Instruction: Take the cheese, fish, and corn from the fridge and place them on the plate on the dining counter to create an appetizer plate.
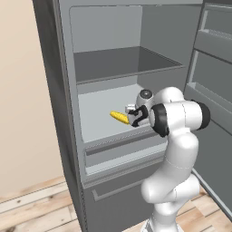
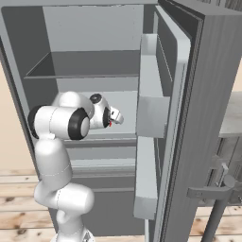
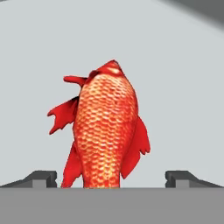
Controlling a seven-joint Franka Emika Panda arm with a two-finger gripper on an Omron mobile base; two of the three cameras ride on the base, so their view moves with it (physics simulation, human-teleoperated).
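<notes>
Hand view: the fish (image 3: 105,131) is lying right in front of the gripper (image 3: 111,177), in the middle between the two finger tips (image 3: 41,177).
Long way of the fish: it is running away from the hand, from the bottom of this view up toward the top, so the two tips are sitting on either side of its body.
Jaws: they are standing wide open, and they are not touching the fish yet.
Where the fish is: it is resting on a pale grey shelf of the fridge (image 1: 63,90), the middle shelf that the hand is reaching over.
Corn: the corn (image 1: 119,117) is lying on the same shelf in the left base view, just beside the gripper (image 1: 132,116), on its left.
Arm: it is standing in front of the open fridge with its elbow bent, and the hand is reaching in over the shelf, tilted down toward it.
Next move, a guess: the hand is probably needing to slide forward a bit more, then squeeze across the fish's body.
</notes>
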